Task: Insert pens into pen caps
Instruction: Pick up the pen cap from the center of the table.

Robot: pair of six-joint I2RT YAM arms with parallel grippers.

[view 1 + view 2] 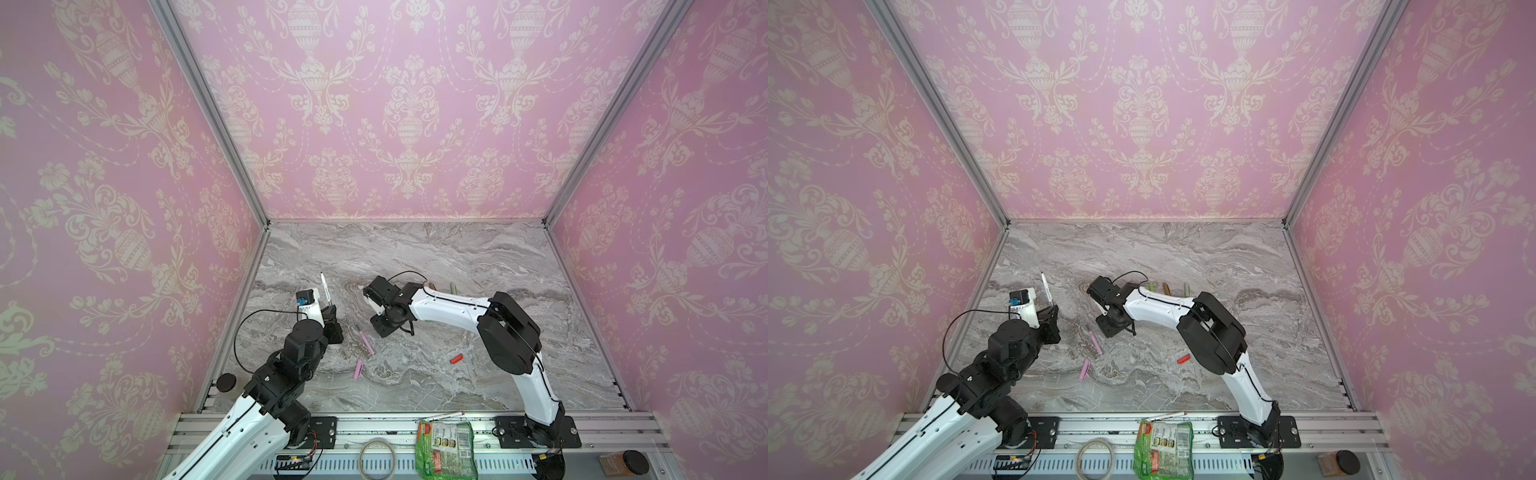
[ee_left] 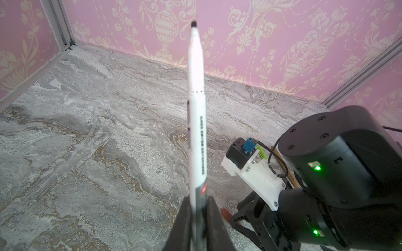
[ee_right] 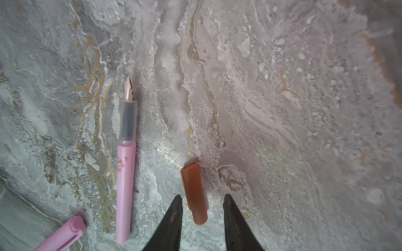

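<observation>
My left gripper [image 2: 198, 208] is shut on a white pen [image 2: 195, 104] and holds it upright with its dark tip up; both top views show this pen [image 1: 324, 291] [image 1: 1045, 291] at the table's left. My right gripper [image 3: 202, 197] points down at the table, open. A brown pen cap [image 3: 193, 193] lies flat between its fingers, with a gap on each side. Beside the cap lies an uncapped pink pen [image 3: 125, 184] [image 1: 365, 341], and a pink pen cap [image 3: 65, 234] [image 1: 358, 370] is nearby. A red pen cap [image 1: 456, 358] rests under the right arm's elbow.
A bright green cap [image 1: 1150, 286], a tan-brown piece [image 1: 1166, 288] and a pale green piece [image 1: 1187, 288] lie behind the right forearm. White pens [image 1: 442, 415] rest on the front rail, next to a green packet [image 1: 446, 449], a tape ring [image 1: 376, 457] and a jar [image 1: 623, 463].
</observation>
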